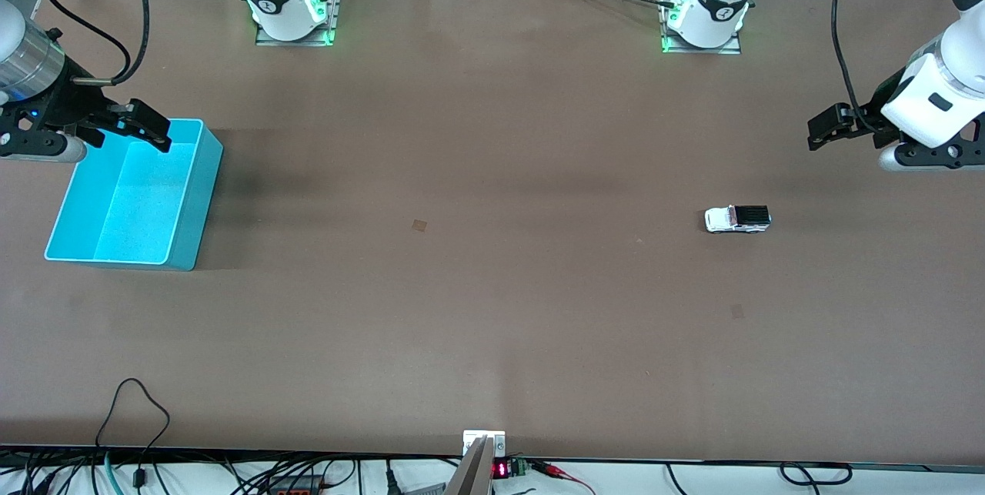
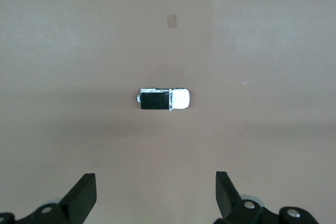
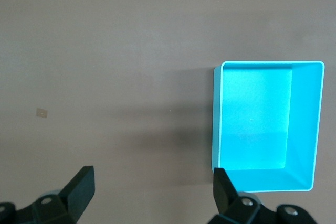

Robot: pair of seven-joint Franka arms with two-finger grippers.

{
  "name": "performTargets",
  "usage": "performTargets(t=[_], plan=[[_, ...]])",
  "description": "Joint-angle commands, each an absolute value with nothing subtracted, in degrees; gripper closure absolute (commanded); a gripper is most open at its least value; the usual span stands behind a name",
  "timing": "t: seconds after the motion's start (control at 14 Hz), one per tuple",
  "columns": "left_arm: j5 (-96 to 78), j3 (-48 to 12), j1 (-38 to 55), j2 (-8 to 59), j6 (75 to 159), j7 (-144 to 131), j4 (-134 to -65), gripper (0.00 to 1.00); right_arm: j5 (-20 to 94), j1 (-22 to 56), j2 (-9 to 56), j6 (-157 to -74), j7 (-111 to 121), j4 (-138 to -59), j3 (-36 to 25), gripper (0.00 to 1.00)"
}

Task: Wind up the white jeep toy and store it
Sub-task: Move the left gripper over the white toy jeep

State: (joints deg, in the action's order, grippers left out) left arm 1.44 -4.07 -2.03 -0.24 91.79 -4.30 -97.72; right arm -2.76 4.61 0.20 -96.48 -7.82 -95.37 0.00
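The white jeep toy (image 1: 737, 219), with a black roof panel, stands on its wheels on the brown table toward the left arm's end. It also shows in the left wrist view (image 2: 164, 99). My left gripper (image 1: 829, 128) hangs open and empty in the air over the table, apart from the jeep; its open jaws show in its own view (image 2: 155, 182). The turquoise bin (image 1: 202, 202) stands empty toward the right arm's end and also shows in the right wrist view (image 3: 262, 124). My right gripper (image 1: 146, 125) hangs open and empty over the bin's rim (image 3: 153, 177).
Two small tape marks lie on the table, one near the middle (image 1: 419, 225) and one nearer the front camera than the jeep (image 1: 737, 311). Cables (image 1: 131, 410) and a small display (image 1: 500, 469) sit along the front edge. The arm bases (image 1: 292, 10) stand at the back.
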Motion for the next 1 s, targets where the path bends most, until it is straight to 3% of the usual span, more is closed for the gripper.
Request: performTargets(t=[0.0,0.43,0.93], plan=[[0.2,-3.8,-1.5,-0.7,87.3,-3.5,-96.9,0.0,-2.3,4.1,0.0,-95.7,-6.9,-95.0,0.3,0.0],[0.2,-4.8,-0.8,1.0,78.2,-1.1,-95.2,0.0,-2.3,4.0,0.1,-95.6,-5.6,-95.1,0.2,0.0],[1.1,-4.7,-1.8,4.7,83.1,25.0,-97.4,0.0,-2.3,4.0,0.1,-95.7,-5.5,-95.1,0.3,0.0]])
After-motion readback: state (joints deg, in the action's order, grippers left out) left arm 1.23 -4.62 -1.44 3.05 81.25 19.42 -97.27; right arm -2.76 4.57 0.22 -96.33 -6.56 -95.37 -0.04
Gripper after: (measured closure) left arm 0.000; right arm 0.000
